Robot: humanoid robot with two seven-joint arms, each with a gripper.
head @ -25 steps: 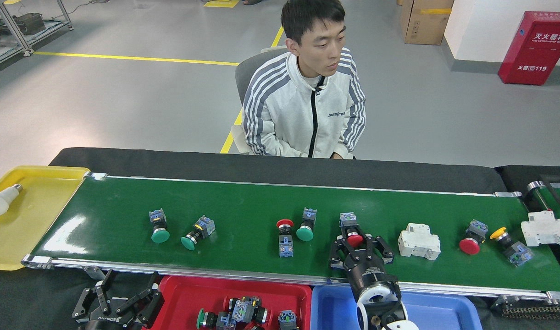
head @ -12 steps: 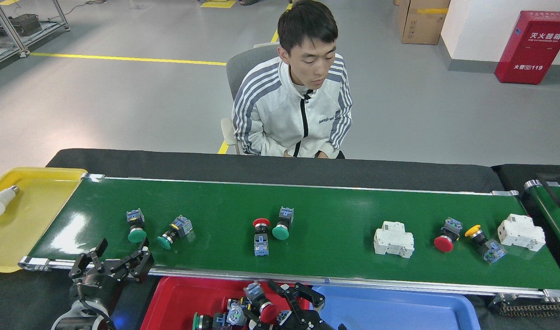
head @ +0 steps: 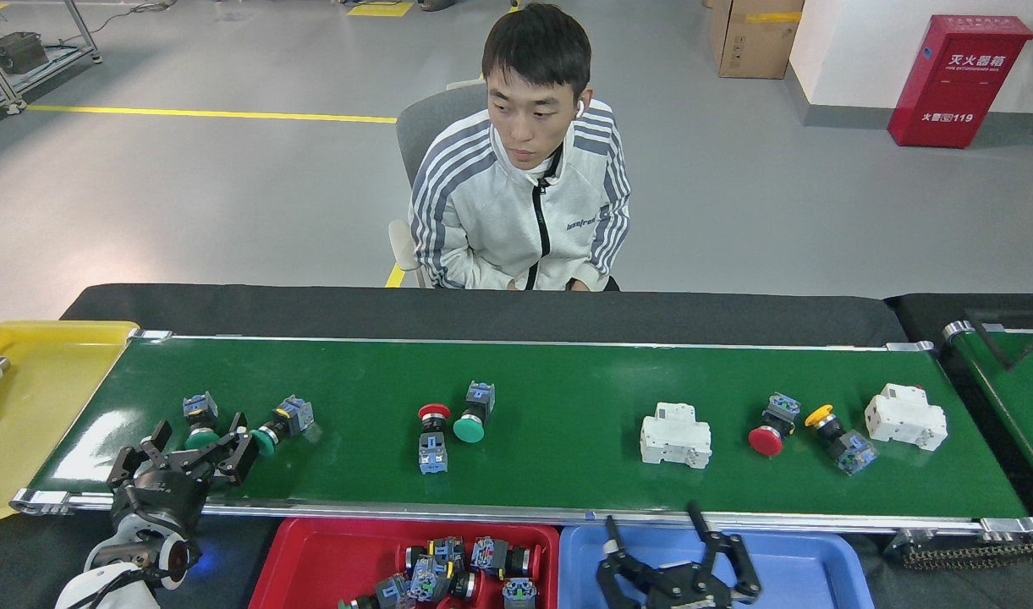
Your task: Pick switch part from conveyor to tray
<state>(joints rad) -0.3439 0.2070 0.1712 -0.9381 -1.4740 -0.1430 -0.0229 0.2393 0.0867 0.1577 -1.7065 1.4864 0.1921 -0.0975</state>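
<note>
My left gripper (head: pixel 196 448) is spread open and empty around a green switch part (head: pixel 200 419) at the conveyor (head: pixel 567 474) left end; another green one (head: pixel 283 421) lies just beside. My right gripper (head: pixel 677 550) hangs open, empty, over the blue tray (head: pixel 829 567). Half a second ago it carried a red switch part above the red tray (head: pixel 313 558); that part is now released there.

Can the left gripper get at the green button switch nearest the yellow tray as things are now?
Probably yes. The left gripper is open and sits right at that green button switch on the conveyor. Nothing lies between them; another green switch lies just beside it.
</note>
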